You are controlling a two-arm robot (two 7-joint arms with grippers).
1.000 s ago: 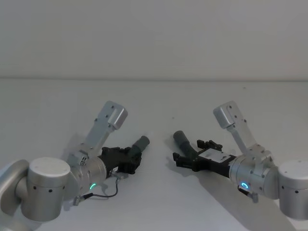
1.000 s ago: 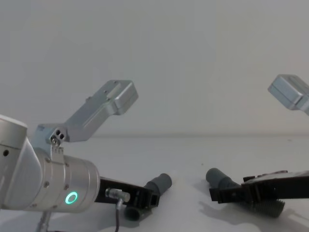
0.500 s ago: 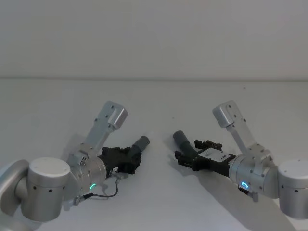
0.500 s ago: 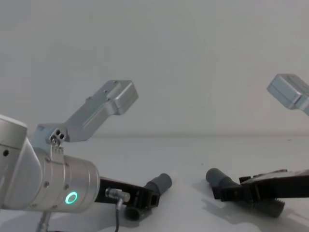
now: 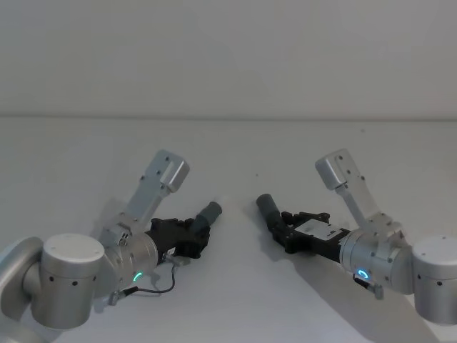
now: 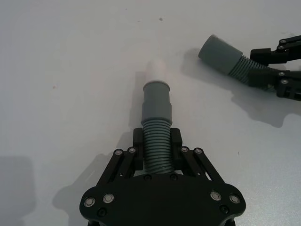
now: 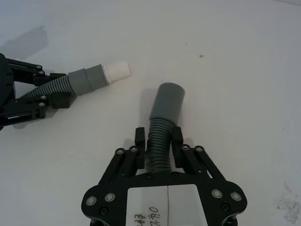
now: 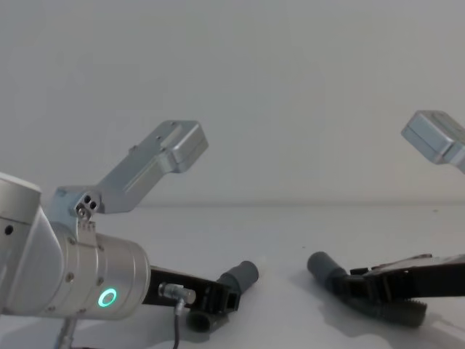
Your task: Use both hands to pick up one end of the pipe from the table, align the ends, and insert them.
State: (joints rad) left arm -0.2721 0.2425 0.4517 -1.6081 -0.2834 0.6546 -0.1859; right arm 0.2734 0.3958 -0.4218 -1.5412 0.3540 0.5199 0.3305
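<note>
Two hose pieces, each caught in its own claw, both over the table (image 5: 235,307) in front of the robot.

Left hose piece (image 6: 156,153): you have the left gripper (image 6: 156,138) clenched on its ribbed body, fingers pressed to either side of the ribs just behind the left cuff (image 6: 156,101). Cuff and white tip (image 6: 156,70) stick straight out past the fingertips, free of them.

Right hose piece (image 7: 159,141): your right gripper (image 7: 158,135) is likewise squeezed onto the ribs, with the plain right cuff (image 7: 168,101) bending slightly to one side beyond the fingers.

Head view: the two cuffs lie apart with bare table between them. Both are angled away from the robot and lean toward each other, so their ends are the nearest parts. Not touching, not in line.

Chest view: each cuff tilts upward from its claw, end raised above the surface. Whether the rear lengths rest on the table, you cannot tell.

On the left arm's wrist a green ring light (image 8: 107,297) glows; a bluish ring (image 5: 363,274) shows on the right arm.
</note>
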